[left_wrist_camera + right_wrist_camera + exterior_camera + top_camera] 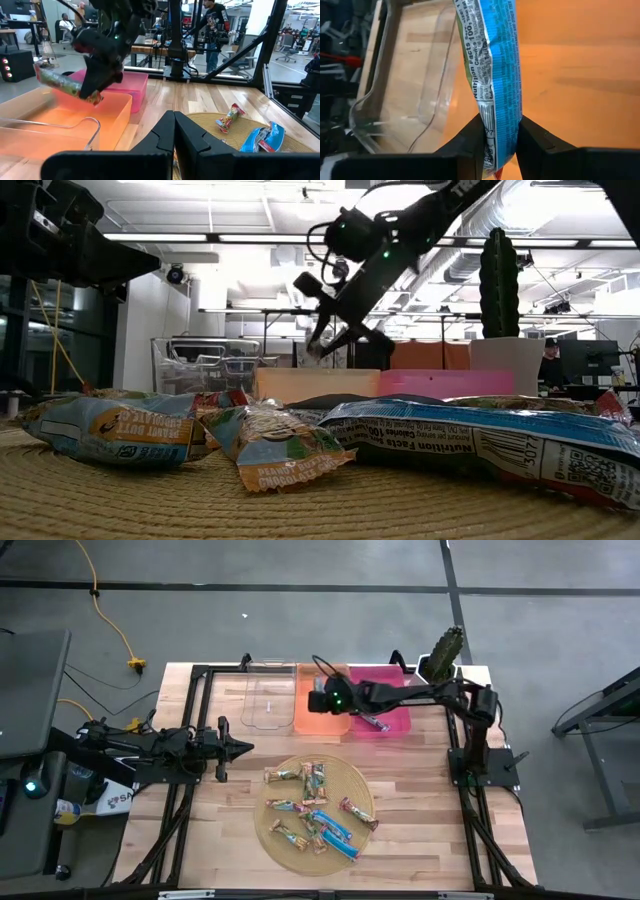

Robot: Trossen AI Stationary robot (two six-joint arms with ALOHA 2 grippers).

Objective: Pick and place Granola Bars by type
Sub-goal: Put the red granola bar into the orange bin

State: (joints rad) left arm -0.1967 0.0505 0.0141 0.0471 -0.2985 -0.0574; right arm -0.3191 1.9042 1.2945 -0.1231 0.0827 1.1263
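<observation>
Several foil-wrapped granola bars [312, 802] lie on a round woven mat [352, 778] in the middle of the table. My right gripper [318, 700] hangs over the orange bin [335, 723], shut on a blue-wrapped bar [492, 65]. From the left wrist view the same bar [60, 82] juts sideways from the fingers above the orange bin [75, 120]. A clear bin [268, 695] stands left of the orange one and a pink bin [392, 690] right of it. One bar [375, 722] lies in the pink bin. My left gripper [243, 748] waits shut at the table's left. My right gripper pinches the blue bar between its two fingers [470, 140], close to one end [492, 142] of the wrapper. The fingers slant downward from the table's right. The rest of the bar reaches out past the fingertips, lifted clear above the orange bin.
A potted cactus [443, 655] stands at the far right corner behind the pink bin. Black frame rails [200, 710] run along the table's left and right sides. Bare wood [420, 780] lies to the right of the mat. People show in the room beyond.
</observation>
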